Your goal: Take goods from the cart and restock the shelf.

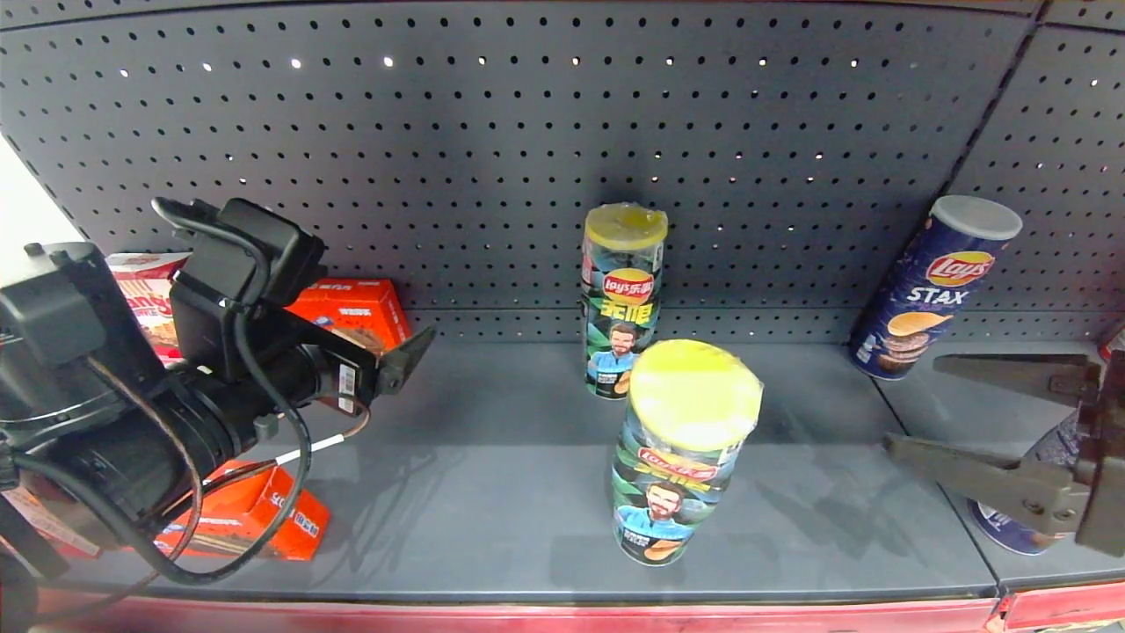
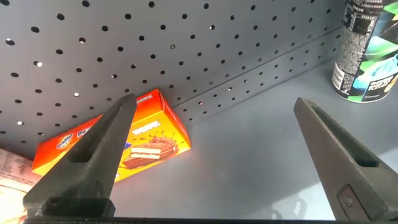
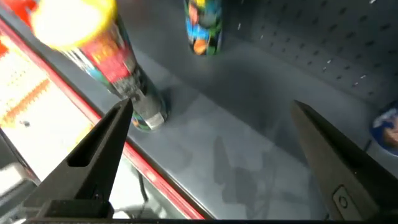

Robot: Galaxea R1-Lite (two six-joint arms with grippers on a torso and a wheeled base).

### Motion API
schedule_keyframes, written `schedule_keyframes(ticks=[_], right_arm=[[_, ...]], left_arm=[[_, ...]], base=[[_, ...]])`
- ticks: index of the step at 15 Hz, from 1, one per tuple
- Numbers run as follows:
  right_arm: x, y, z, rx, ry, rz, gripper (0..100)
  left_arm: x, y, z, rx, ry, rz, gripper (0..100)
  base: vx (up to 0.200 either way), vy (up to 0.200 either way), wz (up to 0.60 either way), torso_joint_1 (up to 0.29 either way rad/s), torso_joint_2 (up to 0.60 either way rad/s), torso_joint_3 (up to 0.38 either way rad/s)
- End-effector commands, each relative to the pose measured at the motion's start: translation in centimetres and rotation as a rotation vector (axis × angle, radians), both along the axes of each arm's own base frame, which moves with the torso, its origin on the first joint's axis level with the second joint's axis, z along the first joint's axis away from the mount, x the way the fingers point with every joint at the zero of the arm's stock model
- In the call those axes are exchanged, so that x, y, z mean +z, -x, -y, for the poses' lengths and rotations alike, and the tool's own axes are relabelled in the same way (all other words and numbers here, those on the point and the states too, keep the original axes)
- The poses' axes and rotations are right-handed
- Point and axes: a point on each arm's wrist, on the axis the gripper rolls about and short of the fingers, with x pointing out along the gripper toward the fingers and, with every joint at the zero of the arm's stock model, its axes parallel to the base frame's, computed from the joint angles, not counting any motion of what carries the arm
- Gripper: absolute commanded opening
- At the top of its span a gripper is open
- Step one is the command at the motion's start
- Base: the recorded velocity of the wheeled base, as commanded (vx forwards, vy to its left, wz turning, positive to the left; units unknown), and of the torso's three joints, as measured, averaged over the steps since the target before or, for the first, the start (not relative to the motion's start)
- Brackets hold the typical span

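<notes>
Two green chip cans with yellow lids stand upright on the grey shelf (image 1: 492,492): one near the front edge (image 1: 684,457), one farther back (image 1: 622,299). My right gripper (image 1: 914,403) hangs open and empty to the right of the front can (image 3: 112,62), apart from it; the right wrist view has the gripper (image 3: 211,106) over bare shelf, the back can (image 3: 204,25) beyond. My left gripper (image 1: 409,352) is open and empty at the shelf's left, in front of an orange biscuit box (image 1: 352,312). The left wrist view has the gripper (image 2: 214,102) facing that box (image 2: 118,146) and the back can (image 2: 367,56).
A blue chip can (image 1: 932,290) stands upright near the pegboard at the back right. Another blue can (image 1: 1011,527) stands behind my right gripper. A second orange box (image 1: 255,519) lies at the front left, and a red-and-white box (image 1: 141,299) at the far left. The shelf's red front lip (image 1: 562,615) runs below.
</notes>
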Motion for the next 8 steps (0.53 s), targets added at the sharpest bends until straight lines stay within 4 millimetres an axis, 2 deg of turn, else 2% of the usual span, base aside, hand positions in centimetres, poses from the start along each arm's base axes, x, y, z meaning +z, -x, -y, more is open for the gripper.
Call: schedule_keyframes(ticks=[1, 8], right_arm=[[-1.0, -1.2, -1.2, 0.025, 0.037, -0.053, 100], [-2.8, -2.2, -2.5, 0.075, 0.132, -0.093, 100]], left_arm=[[-0.1, -0.1, 0.0, 0.001, -0.001, -0.002, 100], [0.1, -0.3, -0.5, 0.022, 0.0, 0.013, 100]], base=[[0.0, 0.0, 0.0, 0.0, 0.0, 0.0], [0.0, 0.0, 0.0, 0.0, 0.0, 0.0]])
